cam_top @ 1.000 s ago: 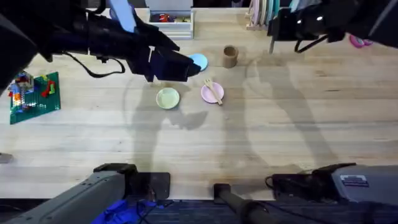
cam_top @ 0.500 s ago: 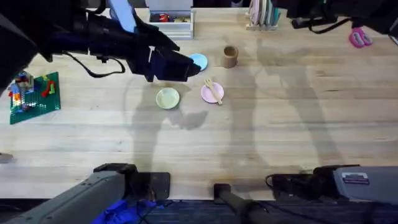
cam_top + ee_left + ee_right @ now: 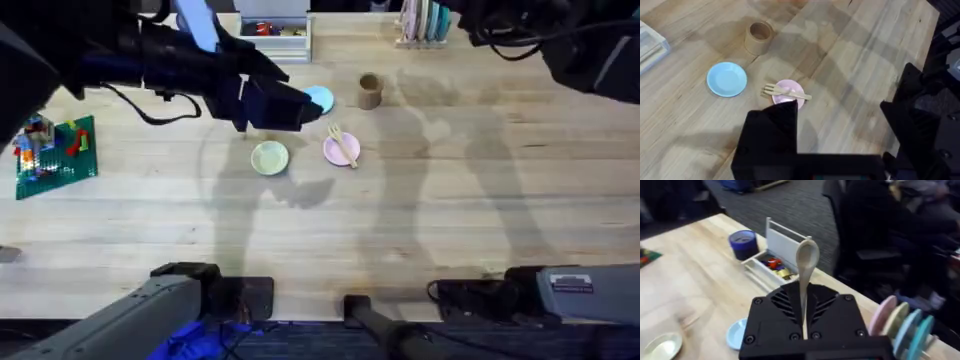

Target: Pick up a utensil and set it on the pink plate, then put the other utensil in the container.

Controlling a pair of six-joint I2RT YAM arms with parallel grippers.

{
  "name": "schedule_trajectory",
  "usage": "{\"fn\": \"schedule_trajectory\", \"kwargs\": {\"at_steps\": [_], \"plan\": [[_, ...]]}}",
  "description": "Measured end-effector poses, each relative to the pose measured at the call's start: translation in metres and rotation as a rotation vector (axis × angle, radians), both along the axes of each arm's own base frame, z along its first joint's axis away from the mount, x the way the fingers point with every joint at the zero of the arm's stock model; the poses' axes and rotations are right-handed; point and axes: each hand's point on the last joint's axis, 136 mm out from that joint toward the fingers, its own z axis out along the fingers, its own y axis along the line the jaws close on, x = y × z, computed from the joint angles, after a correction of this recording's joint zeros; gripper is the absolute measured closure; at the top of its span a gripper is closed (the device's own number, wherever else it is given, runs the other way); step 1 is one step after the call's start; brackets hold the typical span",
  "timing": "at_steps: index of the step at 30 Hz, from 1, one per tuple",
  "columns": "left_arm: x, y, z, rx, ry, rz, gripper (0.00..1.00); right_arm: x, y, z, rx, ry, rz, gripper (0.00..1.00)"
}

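Since the spoon is already up in the air, starting at the hand that has it:

Right gripper: (image 3: pixel 804 330) pinched shut on the handle of the wooden spoon (image 3: pixel 806 260), bowl end sticking straight up between the fingers. The grip looks to be on just the thin end of the handle, so not much wood is clamped.

Left gripper: (image 3: pixel 771 131) hanging above the table near the plates. It's wide open, and nothing visible in it.

Fork: (image 3: pixel 786 92) lying across the pink plate (image 3: pixel 789 97), tines poking past the rim on one side, handle past the other. That half of the job looks done.

Container: the little tan cup (image 3: pixel 370 90) stands upright and empty-looking, near the pink plate and the light blue plate (image 3: pixel 727 79). The spoon is up high over the back of the table, right of centre, well apart from it.

Other stuff: yellow-green plate (image 3: pixel 269 158) near the pink one, white tray (image 3: pixel 771 255) and dark blue cup (image 3: pixel 743 244) at the back edge.

What could go wrong: the cup's mouth is narrow and the spoon is long, so if the handle comes down off-centre it probably clips the rim and tips the cup. With that thin grip the spoon could also swivel during the swing across. And the left arm is parked right by the cup, so the two arms could bump.
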Motion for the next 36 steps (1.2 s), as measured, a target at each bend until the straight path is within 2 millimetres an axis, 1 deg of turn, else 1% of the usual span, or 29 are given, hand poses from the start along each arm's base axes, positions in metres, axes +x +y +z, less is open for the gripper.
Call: {"fn": "schedule_trajectory", "kwargs": {"at_steps": [4,10,18,28,33,36], "plan": [[0.0,0.0,0.0,0.0,0.0,0.0,0.009,-0.001,0.003,-0.013,0.015,0.004,0.093,0.968],[0.0,0.0,0.0,0.0,0.0,0.0,0.009,-0.003,0.015,-0.035,0.031,-0.002,0.219,0.968],[0.0,0.0,0.0,0.0,0.0,0.0,0.009,-0.002,0.021,-0.058,0.043,0.016,0.287,0.968],[0.001,0.0,0.0,0.002,-0.007,0.001,0.009,-0.003,0.025,-0.062,0.041,-0.016,0.321,0.968],[0.009,0.005,-0.003,0.044,-0.035,0.024,0.009,-0.003,0.036,-0.072,0.043,-0.007,0.345,0.968],[0.014,0.01,-0.007,0.082,-0.047,0.045,0.009,-0.004,0.044,-0.073,0.04,-0.024,0.364,0.968]]}}
